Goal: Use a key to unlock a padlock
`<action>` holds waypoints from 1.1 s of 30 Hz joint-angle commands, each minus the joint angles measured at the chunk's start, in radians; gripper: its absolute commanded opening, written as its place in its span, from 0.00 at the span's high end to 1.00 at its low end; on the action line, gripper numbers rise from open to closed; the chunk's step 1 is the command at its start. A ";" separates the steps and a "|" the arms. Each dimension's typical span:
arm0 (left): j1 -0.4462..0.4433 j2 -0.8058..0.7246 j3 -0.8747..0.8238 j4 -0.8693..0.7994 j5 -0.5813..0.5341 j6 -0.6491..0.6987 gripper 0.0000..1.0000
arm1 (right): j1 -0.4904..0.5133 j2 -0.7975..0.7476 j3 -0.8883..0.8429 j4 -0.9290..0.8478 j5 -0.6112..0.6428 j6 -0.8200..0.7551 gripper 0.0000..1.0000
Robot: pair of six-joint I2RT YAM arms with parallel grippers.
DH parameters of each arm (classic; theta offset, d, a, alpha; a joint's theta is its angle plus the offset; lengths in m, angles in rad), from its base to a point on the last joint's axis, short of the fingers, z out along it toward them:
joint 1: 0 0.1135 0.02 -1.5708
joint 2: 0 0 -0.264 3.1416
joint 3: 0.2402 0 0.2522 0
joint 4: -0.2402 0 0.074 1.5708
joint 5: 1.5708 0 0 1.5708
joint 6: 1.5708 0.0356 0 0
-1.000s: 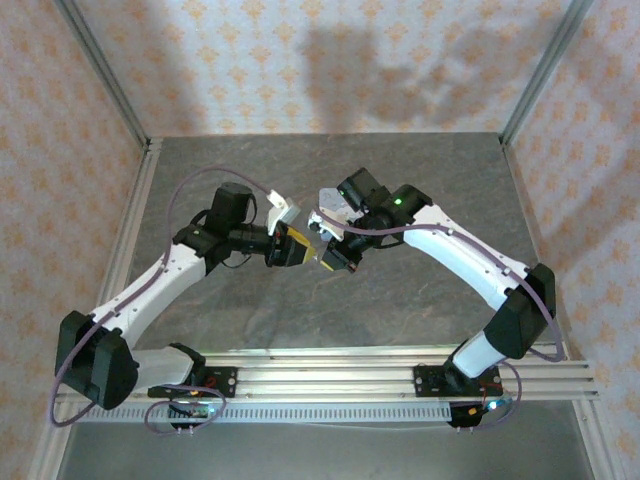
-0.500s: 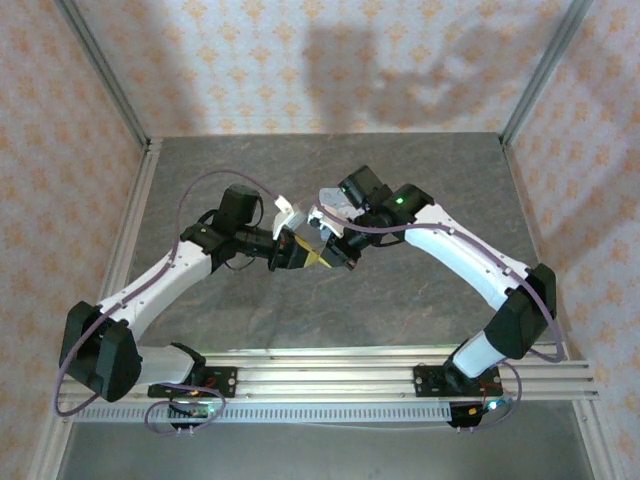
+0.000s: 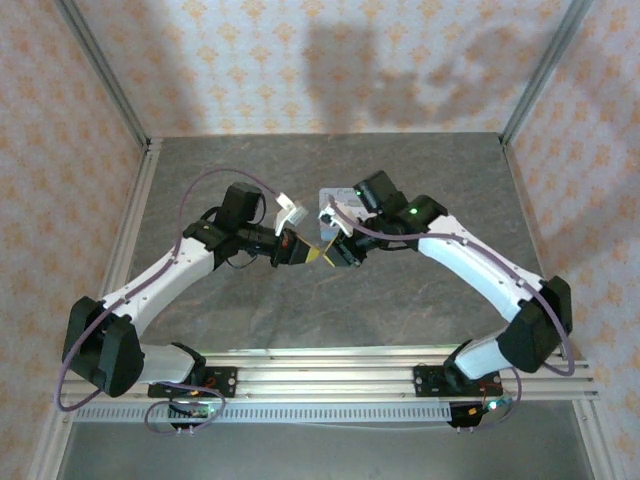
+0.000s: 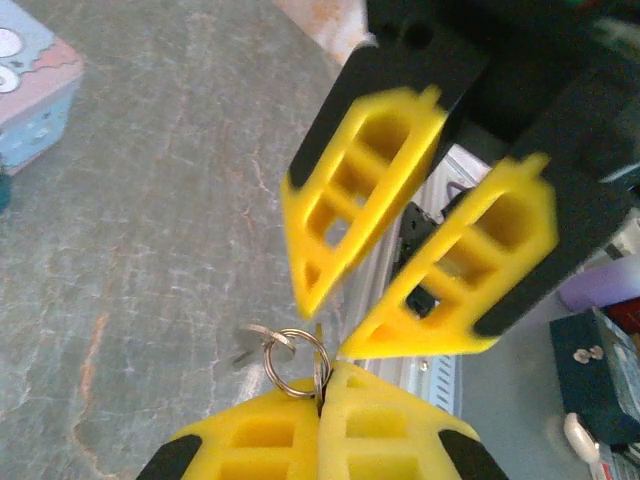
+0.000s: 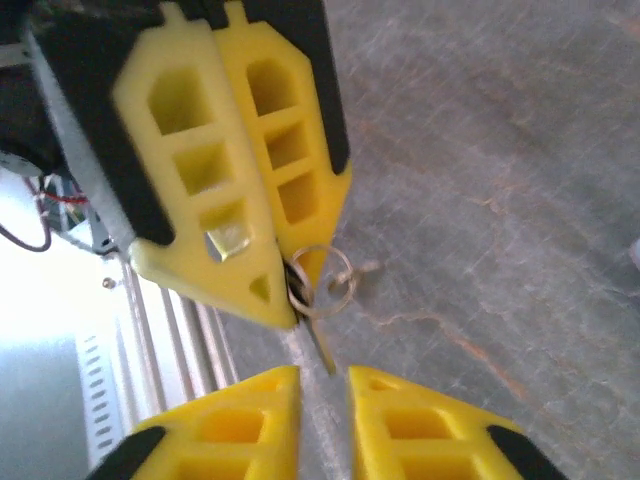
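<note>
Left claw pinches key just before right claw.

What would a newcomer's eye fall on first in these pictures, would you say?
Two yellow-fingered hands face each other tip to tip over the middle of the grey table. The left hand is pinched shut on a small key with its key ring beside the fingertips, and the right hand stands open just in front of it. The pink and blue box lies on the table at the upper left edge of the left wrist view.
</note>
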 commanded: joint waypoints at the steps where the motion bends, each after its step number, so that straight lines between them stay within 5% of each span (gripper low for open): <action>1: 0.008 0.009 0.001 0.057 -0.049 -0.070 1.00 | -0.040 -0.096 -0.050 0.173 -0.005 0.121 0.65; 4: 0.022 0.008 0.001 0.075 -0.085 -0.118 1.00 | -0.079 -0.150 -0.110 0.287 0.015 0.256 0.52; 14: 0.049 0.011 -0.019 0.435 -0.119 -0.461 1.00 | -0.137 -0.225 -0.285 0.708 0.172 0.938 0.40; 19: 0.047 0.019 -0.015 0.623 -0.146 -0.653 1.00 | -0.137 -0.192 -0.360 0.990 0.154 1.204 0.39; 33: 0.003 0.019 0.024 0.735 -0.156 -0.798 1.00 | -0.117 -0.127 -0.327 1.138 0.055 1.273 0.53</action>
